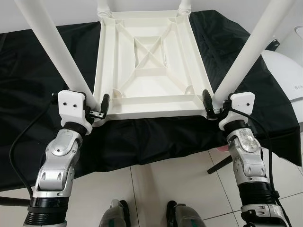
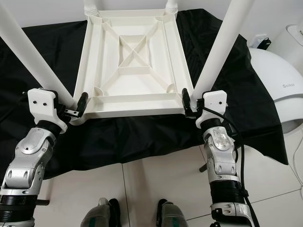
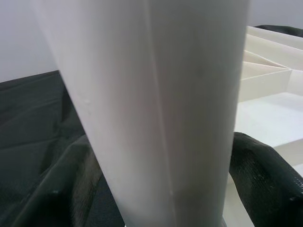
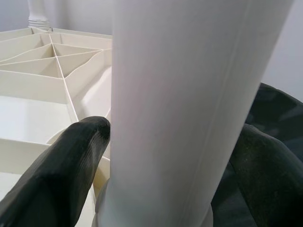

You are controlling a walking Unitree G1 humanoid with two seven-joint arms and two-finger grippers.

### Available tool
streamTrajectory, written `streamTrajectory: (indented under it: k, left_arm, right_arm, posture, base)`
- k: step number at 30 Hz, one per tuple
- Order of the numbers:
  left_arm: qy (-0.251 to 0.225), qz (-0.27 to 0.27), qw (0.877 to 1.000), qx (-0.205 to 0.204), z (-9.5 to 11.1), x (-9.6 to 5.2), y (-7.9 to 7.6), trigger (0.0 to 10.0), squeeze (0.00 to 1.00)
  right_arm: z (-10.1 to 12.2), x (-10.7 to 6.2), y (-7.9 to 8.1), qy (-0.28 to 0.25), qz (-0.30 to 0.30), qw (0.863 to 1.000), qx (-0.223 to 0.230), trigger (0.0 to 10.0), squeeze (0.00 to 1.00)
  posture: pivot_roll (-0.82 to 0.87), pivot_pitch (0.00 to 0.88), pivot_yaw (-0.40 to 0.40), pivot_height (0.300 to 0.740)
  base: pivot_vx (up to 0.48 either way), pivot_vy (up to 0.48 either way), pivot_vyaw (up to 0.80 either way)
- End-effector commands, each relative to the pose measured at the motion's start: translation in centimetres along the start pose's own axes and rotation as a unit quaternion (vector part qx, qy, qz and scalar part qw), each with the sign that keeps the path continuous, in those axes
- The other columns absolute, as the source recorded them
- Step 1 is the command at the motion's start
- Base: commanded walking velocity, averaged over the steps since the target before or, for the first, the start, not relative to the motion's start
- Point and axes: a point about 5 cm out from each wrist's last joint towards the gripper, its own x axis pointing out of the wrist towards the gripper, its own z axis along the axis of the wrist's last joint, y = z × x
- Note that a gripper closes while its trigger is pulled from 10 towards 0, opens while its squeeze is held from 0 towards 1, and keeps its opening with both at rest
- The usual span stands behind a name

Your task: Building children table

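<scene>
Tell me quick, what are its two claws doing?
Left gripper: shut on the near left table leg.
Right gripper: shut on the near right table leg.

Smooth white plastic on the upturned table top [image 1: 147,61], ribbed and matt with a soft sheen. The near legs [image 1: 244,54] look the same plastic, faintly seamed along their length. Beneath lies a black cloth [image 1: 42,80], crinkled and slightly shiny. The floor tiles [image 1: 161,189] are pale and glossy. The arms [image 1: 57,165] are brushed silver metal, the fingers [image 4: 66,165] matt black and finely textured.
</scene>
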Motion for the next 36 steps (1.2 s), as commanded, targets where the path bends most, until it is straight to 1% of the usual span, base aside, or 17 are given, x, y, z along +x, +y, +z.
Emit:
streamTrajectory:
  k: [1,17,19,22,25,26,27,32,36]
  left_arm:
    - [0.018,0.005,1.000,0.006,-0.7,-0.3,0.3,10.0,0.00]
    - [0.016,0.004,1.000,0.005,-0.6,-0.4,0.3,10.0,0.00]
    - [0.016,0.000,1.000,0.005,-0.6,-0.5,0.2,10.0,0.00]
    - [0.017,-0.019,1.000,0.007,-0.6,-0.7,0.0,10.0,0.00]
    - [0.017,-0.022,1.000,0.008,-0.7,-0.8,0.0,10.0,0.00]
    - [0.016,-0.035,0.999,0.006,-0.6,-0.9,-0.1,10.0,0.00]
    - [0.015,-0.041,0.999,0.006,-0.6,-1.0,0.0,10.0,1.00]
    - [0.014,-0.049,0.999,0.013,-0.4,-1.3,0.8,10.0,1.00]
    - [0.025,-0.074,0.996,0.037,0.0,-1.9,1.6,10.0,1.00]
  right_arm:
    - [-0.4,-0.3,-0.2,0.004,-0.003,1.000,0.004,10.0,0.00]
    - [-0.3,-0.3,-0.3,0.002,-0.002,1.000,0.001,10.0,0.00]
    - [-0.3,-0.3,-0.3,0.002,-0.002,1.000,0.001,10.0,0.00]
    - [-0.2,-0.3,-0.3,0.001,-0.002,1.000,0.000,10.0,0.00]
    - [-0.2,-0.3,-0.3,0.001,-0.002,1.000,0.000,10.0,0.00]
    - [-0.2,-0.3,-0.4,0.001,-0.003,1.000,0.000,10.0,0.00]
    - [-0.2,-0.3,-0.4,0.001,-0.003,1.000,-0.001,10.0,0.00]
    - [-0.2,-0.3,-0.5,0.001,-0.005,1.000,-0.001,10.0,0.00]
    - [-0.3,-0.3,-0.5,0.001,-0.008,1.000,-0.001,10.0,0.00]
  posture:
    - [-0.05,0.237,0.017,0.740]
    - [-0.05,0.225,0.013,0.740]
    - [-0.06,0.223,0.013,0.740]
    - [-0.06,0.222,0.014,0.740]
    - [-0.06,0.222,0.014,0.740]
    - [-0.05,0.223,0.015,0.740]
    - [-0.05,0.223,0.015,0.740]
    - [-0.05,0.227,0.020,0.740]
    - [-0.05,0.232,0.023,0.740]
  base:
    - [0.000,0.000,0.00]
    - [0.000,0.000,0.00]
    - [0.000,0.000,0.00]
    - [0.000,0.000,0.00]
    - [0.000,0.000,0.00]
    - [0.000,0.000,0.00]
    - [0.000,0.000,0.00]
    - [0.000,0.000,0.00]
    - [0.000,0.000,0.00]
